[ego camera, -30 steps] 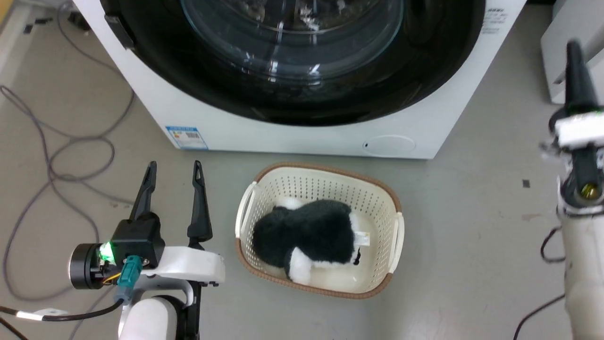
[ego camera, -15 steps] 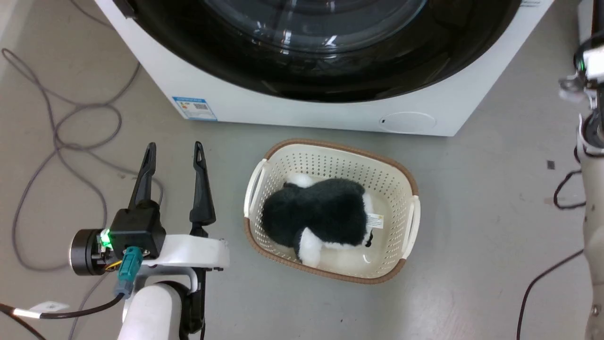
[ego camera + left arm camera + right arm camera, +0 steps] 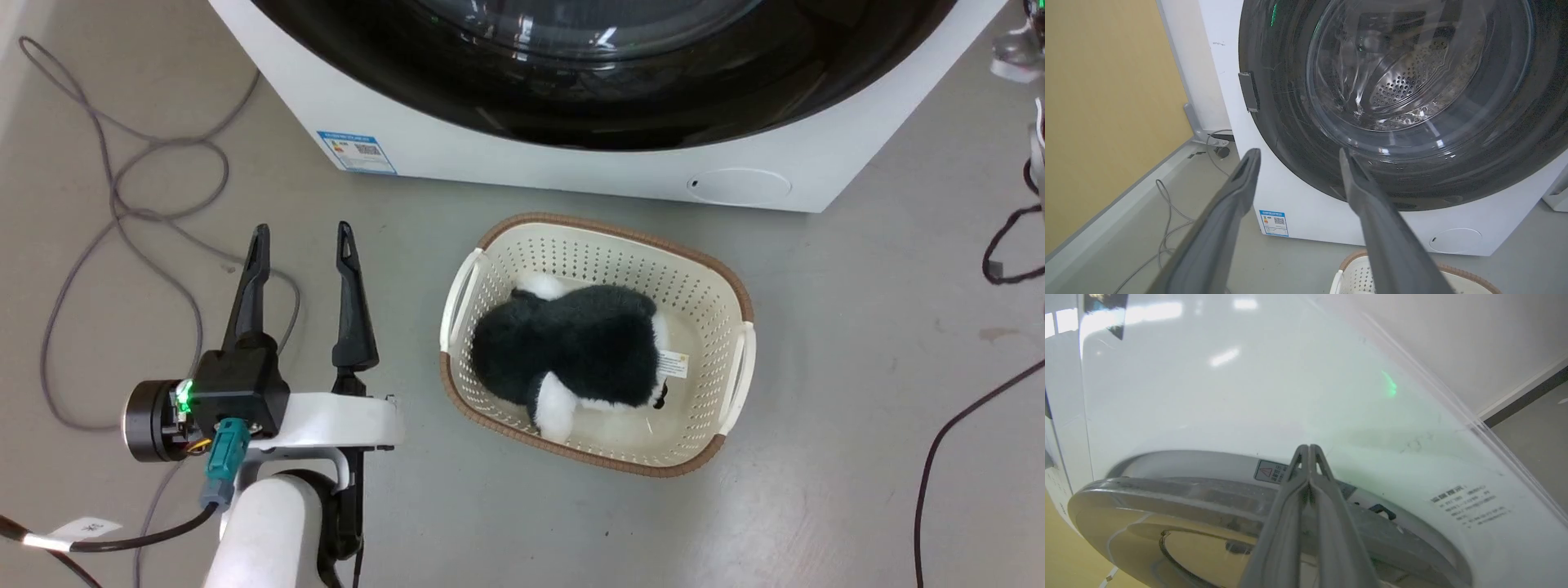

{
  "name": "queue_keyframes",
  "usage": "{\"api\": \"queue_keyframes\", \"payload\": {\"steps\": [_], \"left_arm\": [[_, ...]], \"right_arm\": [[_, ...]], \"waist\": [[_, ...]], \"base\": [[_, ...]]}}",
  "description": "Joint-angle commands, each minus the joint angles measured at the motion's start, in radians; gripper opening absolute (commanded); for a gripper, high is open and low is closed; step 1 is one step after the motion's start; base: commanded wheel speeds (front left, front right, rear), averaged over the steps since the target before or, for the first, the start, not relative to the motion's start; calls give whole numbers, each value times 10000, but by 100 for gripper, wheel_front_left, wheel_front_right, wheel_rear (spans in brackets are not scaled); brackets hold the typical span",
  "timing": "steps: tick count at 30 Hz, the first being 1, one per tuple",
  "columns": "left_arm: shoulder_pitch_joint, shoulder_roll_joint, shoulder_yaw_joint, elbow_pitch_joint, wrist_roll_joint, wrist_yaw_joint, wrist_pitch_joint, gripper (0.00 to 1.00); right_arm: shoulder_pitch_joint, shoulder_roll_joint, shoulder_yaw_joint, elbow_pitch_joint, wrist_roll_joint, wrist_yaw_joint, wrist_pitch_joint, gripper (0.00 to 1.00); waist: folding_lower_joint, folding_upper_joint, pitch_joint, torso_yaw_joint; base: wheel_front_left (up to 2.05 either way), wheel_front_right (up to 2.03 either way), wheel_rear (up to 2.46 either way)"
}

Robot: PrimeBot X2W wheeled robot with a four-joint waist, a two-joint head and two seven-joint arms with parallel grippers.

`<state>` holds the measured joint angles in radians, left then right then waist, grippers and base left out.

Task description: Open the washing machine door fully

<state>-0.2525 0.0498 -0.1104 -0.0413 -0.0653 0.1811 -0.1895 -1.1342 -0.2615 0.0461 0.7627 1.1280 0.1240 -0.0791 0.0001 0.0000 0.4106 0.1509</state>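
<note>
Black, glossy round washing machine door [image 3: 1274, 122], clear glass bowl at centre, sits against the white front-loading washing machine [image 3: 522, 163]; closed or barely ajar, I can't tell. My right tool [image 3: 1309, 451]: fingers pressed together, empty, tips aimed behind the door's rim, I judge to hook the edge outward. My left tool [image 3: 302, 237]: fingers spread wide, empty, low over the floor, clear of the swing. Cream perforated basket [image 3: 604, 233] holding a black-and-white plush toy [image 3: 571, 351] lies just in front of the machine.
</note>
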Motion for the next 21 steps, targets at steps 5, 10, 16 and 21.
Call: {"api": "queue_keyframes", "payload": {"steps": [5,10,16,21], "left_arm": [[-264,4,-87,-23,-38,136,-188,100],[-395,4,-150,27,-64,202,-293,100],[-467,4,-222,95,-102,281,-418,100],[-381,4,-184,170,-110,324,-523,100]], "right_arm": [[-562,-192,458,534,524,54,659,0],[-945,-236,1028,909,954,57,1753,0],[-1195,-293,1465,921,1960,60,3547,0],[-1214,-462,1752,802,2827,62,4868,0]], "waist": [[-1,0,70,34],[-1,0,175,59],[-1,0,219,120],[-1,0,112,118]], "base": [[0,0,0],[0,0,0],[0,0,0],[0,0,0]]}}
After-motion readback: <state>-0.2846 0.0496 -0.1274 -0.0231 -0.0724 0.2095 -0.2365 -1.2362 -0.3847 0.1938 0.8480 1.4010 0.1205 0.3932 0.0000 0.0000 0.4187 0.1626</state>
